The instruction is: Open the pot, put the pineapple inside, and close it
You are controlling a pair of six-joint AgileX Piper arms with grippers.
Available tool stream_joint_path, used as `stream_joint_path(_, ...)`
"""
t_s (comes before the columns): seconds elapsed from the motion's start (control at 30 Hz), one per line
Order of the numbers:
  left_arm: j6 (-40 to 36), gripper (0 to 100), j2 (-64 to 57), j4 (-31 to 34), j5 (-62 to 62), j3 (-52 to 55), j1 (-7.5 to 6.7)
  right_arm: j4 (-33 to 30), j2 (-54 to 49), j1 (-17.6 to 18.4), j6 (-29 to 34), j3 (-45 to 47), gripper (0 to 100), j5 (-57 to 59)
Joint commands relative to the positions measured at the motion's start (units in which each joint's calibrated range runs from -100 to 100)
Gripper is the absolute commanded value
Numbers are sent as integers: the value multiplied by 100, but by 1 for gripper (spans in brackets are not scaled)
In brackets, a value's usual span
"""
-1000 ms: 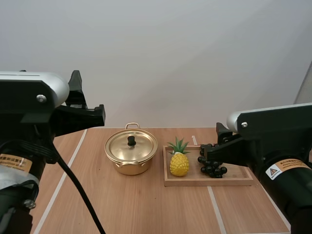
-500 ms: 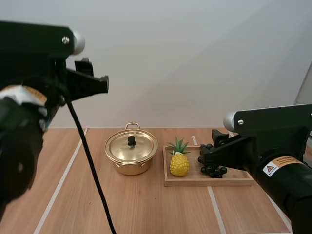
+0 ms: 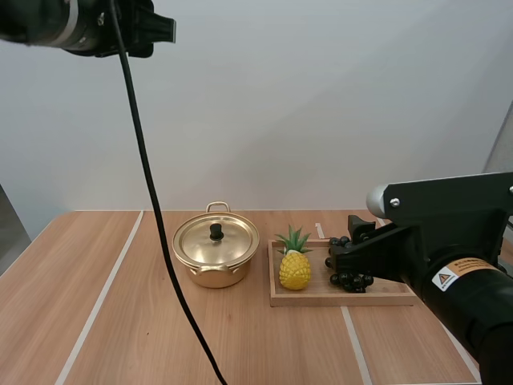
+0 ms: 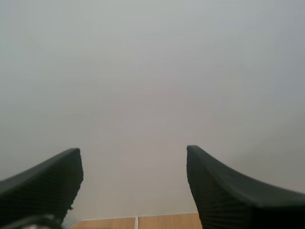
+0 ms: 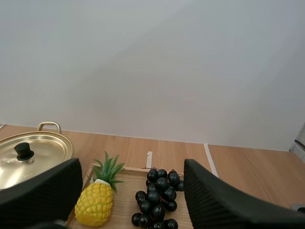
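The wooden worktop [image 3: 120,321], crossed by thin white lines [image 3: 98,301], carries two things: a golden pot [image 3: 215,255] near its middle and a shallow wooden tray [image 3: 321,301] just beside the pot's right.

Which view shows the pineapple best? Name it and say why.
The right wrist view: the pineapple stands close and whole on the tray, beside the grapes. The high view shows it smaller, between pot and grapes. The left wrist view faces the wall.
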Motion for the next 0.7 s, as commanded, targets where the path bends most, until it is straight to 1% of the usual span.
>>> stream_joint_path(0.0, 412, 100, 463, -520, 1164, -540, 9, -27, 10, -5, -48, -51, 100, -55)
stream_joint_path(0.17, 1155, 100, 1067, -1647, 2565, -1114, 9, -27, 10, -5, -48, -51, 100, -55)
stream_joint_path(0.23, 1349, 100, 1236, -1909, 2908, -1217, 9, -27, 10, -5, -48, -51, 100, -55)
stream_joint_path(0.33, 1398, 100, 1469, -2052, 3186, -1276, 9, -27, 10, -5, -48, -51, 100, -55)
stream_joint_path(0.53, 2037, 100, 1955, -2066, 3916, -1276, 9, -27, 10, -5, -48, -51, 100, -55)
stream_joint_path(0.67, 2062, 100, 2094, -2110, 4119, -1276, 9, -27, 10, -5, -48, -51, 100, -55)
